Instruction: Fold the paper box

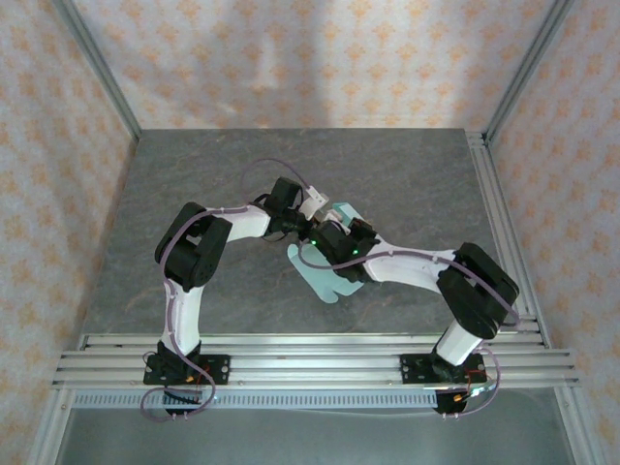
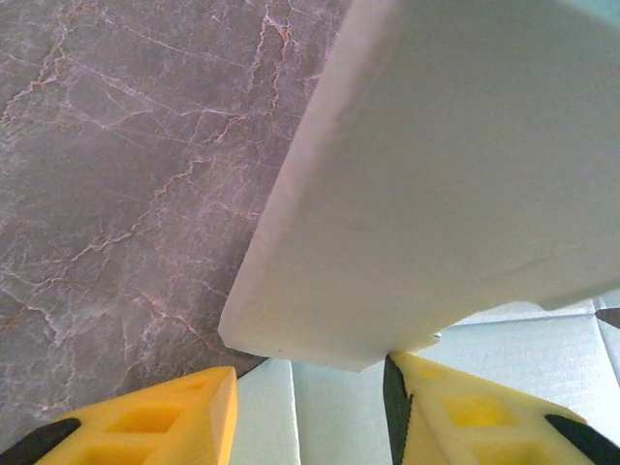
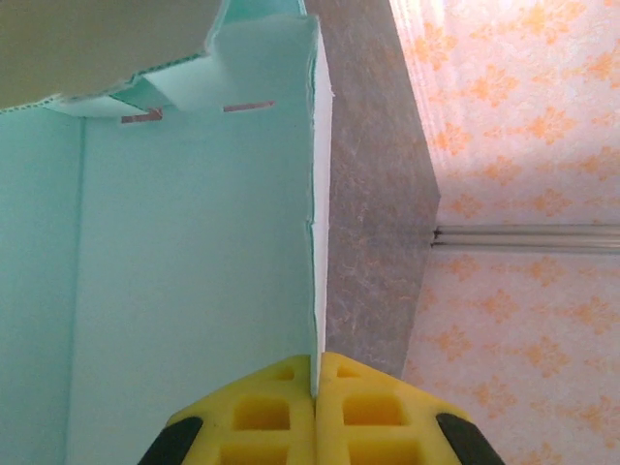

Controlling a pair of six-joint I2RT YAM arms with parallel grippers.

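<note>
From above, the two arms meet near the middle of the tabletop (image 1: pixel 223 174), the left one reaching in from about 8 o'clock and the right one from about 4 o'clock. The paper box (image 1: pixel 327 281) lies under and between their wrists, partly folded. A rounded flap of pale mint card pokes out toward 6 o'clock, and another bit shows toward 1 o'clock. From up there I cannot make out either grip.

The right wrist camera settles it for that side. The right gripper (image 3: pixel 316 366) has its yellow fingers (image 3: pixel 262 412) pressed together on the thin edge of an upright card wall, with the mint inside of the box spreading off toward 9 o'clock.

The left wrist camera shows the left gripper (image 2: pixel 310 373) with its jaws standing apart over flat card. A raised pale panel tilts just ahead of the tips, and its lower edge meets the finger at 5 o'clock. Whether it is actually held I cannot tell.

The tabletop is grey veined stone. Aluminium rails (image 1: pixel 310 354) run along its near edge, and the walls (image 1: pixel 291 58) carry pale wallpaper with an orange motif.
</note>
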